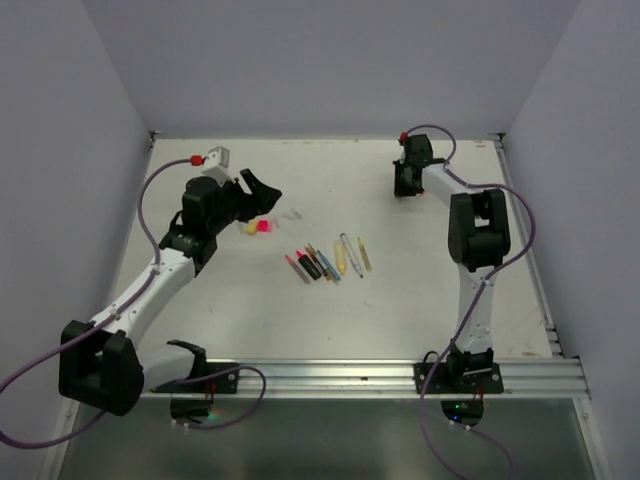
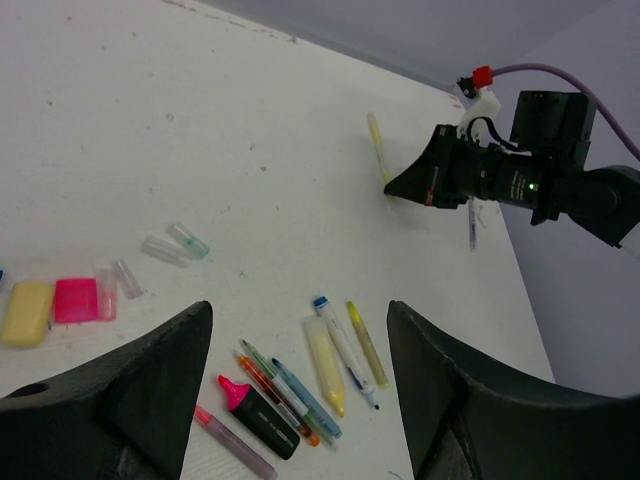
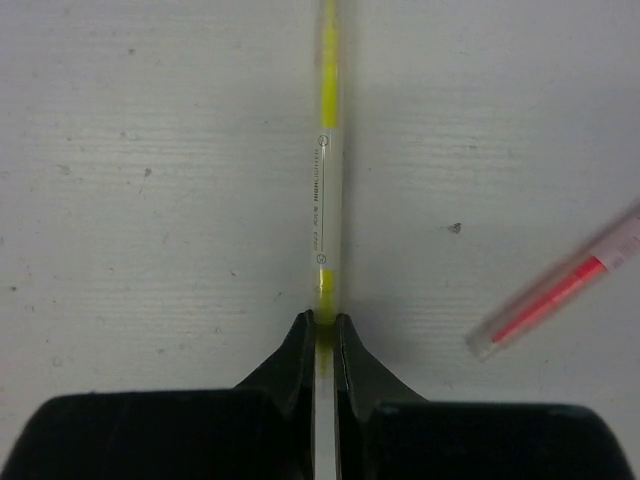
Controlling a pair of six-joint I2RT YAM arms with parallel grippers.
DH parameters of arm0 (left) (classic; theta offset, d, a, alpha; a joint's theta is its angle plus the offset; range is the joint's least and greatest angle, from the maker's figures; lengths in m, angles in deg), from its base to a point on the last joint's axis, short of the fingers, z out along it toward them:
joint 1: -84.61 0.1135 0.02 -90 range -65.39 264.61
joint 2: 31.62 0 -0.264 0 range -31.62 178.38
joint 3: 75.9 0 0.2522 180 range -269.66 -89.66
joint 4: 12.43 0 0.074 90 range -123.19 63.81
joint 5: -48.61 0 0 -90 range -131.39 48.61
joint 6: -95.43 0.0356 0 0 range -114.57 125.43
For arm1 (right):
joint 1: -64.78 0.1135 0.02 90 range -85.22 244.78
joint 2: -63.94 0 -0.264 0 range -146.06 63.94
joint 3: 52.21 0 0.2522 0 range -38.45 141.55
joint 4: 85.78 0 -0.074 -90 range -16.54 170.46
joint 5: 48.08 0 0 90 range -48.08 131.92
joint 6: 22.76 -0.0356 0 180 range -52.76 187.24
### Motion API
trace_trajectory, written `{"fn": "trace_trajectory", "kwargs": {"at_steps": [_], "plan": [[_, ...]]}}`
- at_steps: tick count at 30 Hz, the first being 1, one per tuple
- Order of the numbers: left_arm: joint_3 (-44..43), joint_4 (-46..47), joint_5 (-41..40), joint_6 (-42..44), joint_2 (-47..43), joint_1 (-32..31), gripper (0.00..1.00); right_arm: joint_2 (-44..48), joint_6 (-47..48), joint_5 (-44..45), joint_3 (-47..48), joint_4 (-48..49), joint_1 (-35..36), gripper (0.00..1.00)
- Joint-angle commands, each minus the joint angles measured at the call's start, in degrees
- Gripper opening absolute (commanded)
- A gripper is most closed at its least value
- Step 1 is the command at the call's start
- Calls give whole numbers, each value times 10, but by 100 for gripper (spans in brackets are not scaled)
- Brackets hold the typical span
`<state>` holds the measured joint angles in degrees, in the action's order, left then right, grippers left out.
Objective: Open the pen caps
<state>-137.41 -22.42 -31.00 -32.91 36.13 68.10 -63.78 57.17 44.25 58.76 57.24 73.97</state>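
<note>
My right gripper (image 3: 325,322) is shut on the near end of a slim yellow pen (image 3: 327,190) that lies flat on the table at the far right (image 1: 404,192). In the left wrist view the same pen (image 2: 376,145) sticks out past the right gripper (image 2: 392,188). My left gripper (image 2: 297,312) hangs open and empty above the table, behind and to the left of a row of pens (image 2: 330,365) and a pink-and-black highlighter (image 2: 255,415). Loose pen caps lie to the left: a yellow one (image 2: 27,312), a pink one (image 2: 76,299) and pale clear ones (image 2: 165,250).
A red pen in a clear barrel (image 3: 560,295) lies slanted just right of the held yellow pen. The row of pens (image 1: 330,262) sits mid-table, with the caps (image 1: 257,227) beside the left gripper (image 1: 262,190). White walls close the table's back and sides.
</note>
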Motion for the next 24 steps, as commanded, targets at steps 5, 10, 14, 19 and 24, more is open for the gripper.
{"fn": "trace_trajectory", "kwargs": {"at_steps": [5, 10, 14, 19, 24], "plan": [[4, 26, 37, -13, 20, -1, 73, 98, 37, -86, -73, 75, 69, 0], [7, 32, 57, -20, 23, -2, 73, 140, -39, -85, -121, 78, 65, 0], [13, 39, 67, -24, 22, -3, 73, 176, -68, -74, -163, 100, 64, 0], [13, 41, 74, -23, 32, -4, 73, 212, -75, -64, -189, 115, 64, 0], [-5, 33, 79, -23, 51, -4, 73, 225, -91, -78, -194, 131, 71, 0]]}}
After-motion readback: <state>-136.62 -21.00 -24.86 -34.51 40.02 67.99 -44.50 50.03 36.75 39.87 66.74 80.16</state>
